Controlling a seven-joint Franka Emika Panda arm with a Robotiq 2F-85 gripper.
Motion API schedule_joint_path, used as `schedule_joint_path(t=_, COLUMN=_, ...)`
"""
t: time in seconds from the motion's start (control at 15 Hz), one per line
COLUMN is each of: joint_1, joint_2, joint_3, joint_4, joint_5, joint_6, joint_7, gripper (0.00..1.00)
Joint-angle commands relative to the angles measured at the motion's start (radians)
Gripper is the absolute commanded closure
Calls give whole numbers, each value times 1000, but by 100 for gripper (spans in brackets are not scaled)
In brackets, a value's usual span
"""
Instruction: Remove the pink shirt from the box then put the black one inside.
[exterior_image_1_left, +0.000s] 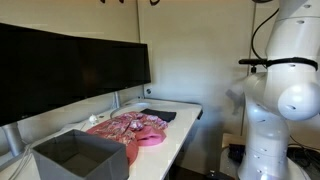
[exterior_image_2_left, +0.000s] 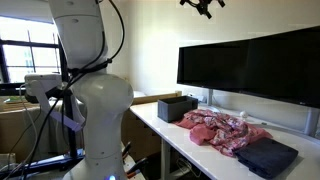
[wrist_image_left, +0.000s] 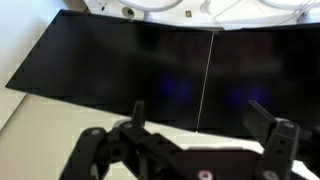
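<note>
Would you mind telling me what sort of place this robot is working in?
Likely an office or lab: a long white desk with large dark monitors, plus a window.

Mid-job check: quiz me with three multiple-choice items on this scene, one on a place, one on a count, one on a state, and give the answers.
1. Where does the pink shirt lie?
A. In the box
B. On the table, between the box and the black shirt
C. In the hand

2. How many shirts are on the table?
A. Three
B. One
C. Two

3. How is the hand?
A. Open and empty
B. Shut on the black shirt
C. Shut on the pink shirt

Answers:
1 B: in both exterior views the pink shirt is spread on the table, with the box on one side and the black shirt on the other.
2 C: only the pink and the black one show.
3 A: in the wrist view the fingers stand wide apart with nothing between them.
</note>
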Motion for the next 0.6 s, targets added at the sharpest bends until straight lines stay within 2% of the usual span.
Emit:
schedule_joint_path(t=0.0, joint_1=-69, joint_2=-46, joint_3=59, joint_4=-178, joint_5=145, joint_6=11, joint_7=-56, gripper=0)
schedule_joint_path(t=0.07, joint_1=-74, joint_2=-31, joint_3=77, joint_4=-206, joint_5=175, joint_6=8, joint_7=-71, gripper=0)
schedule_joint_path(t=0.13, joint_1=-103, joint_2=-5, joint_3=92, joint_4=-118, joint_5=132, joint_6=1, joint_7=-36, gripper=0)
schedule_joint_path(t=0.27, joint_1=-101, joint_2=-1, joint_3=109, joint_4=-172, joint_5=153, joint_6=1, joint_7=-40, gripper=0)
schedule_joint_path(t=0.53, joint_1=-105, joint_2=-1, joint_3=118, joint_4=-190, joint_5=162, joint_6=-3, joint_7=-44, gripper=0)
